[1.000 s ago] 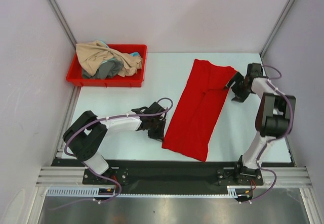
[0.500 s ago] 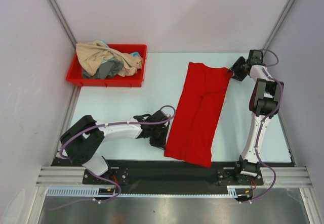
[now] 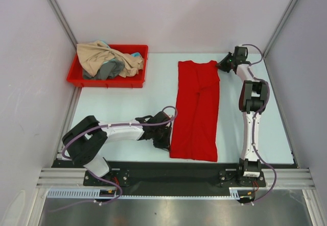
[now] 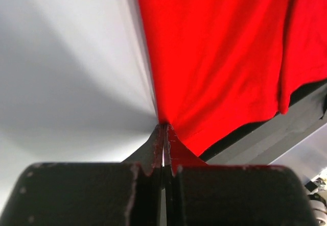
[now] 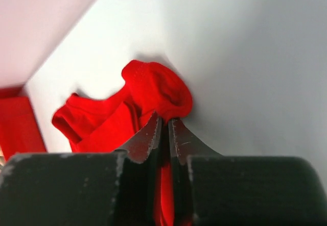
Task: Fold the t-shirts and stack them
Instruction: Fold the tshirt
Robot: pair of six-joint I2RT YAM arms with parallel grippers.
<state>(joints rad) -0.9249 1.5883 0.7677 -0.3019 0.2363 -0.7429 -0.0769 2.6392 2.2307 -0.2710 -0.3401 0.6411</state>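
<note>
Red t-shirt lies lengthwise-folded on the desk; both jaws pinch opposite corners. Next: fold end to end.

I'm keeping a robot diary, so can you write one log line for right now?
left gripper: shut on bright red cloth t-shirt, near corner | right gripper: shut on its far corner | shirt: folded lengthwise on white table

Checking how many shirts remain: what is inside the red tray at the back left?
The red tray holds a crumpled heap: a beige-tan shirt on top, grey cloth and a bit of light blue showing. Anything beneath them is covered.
</note>
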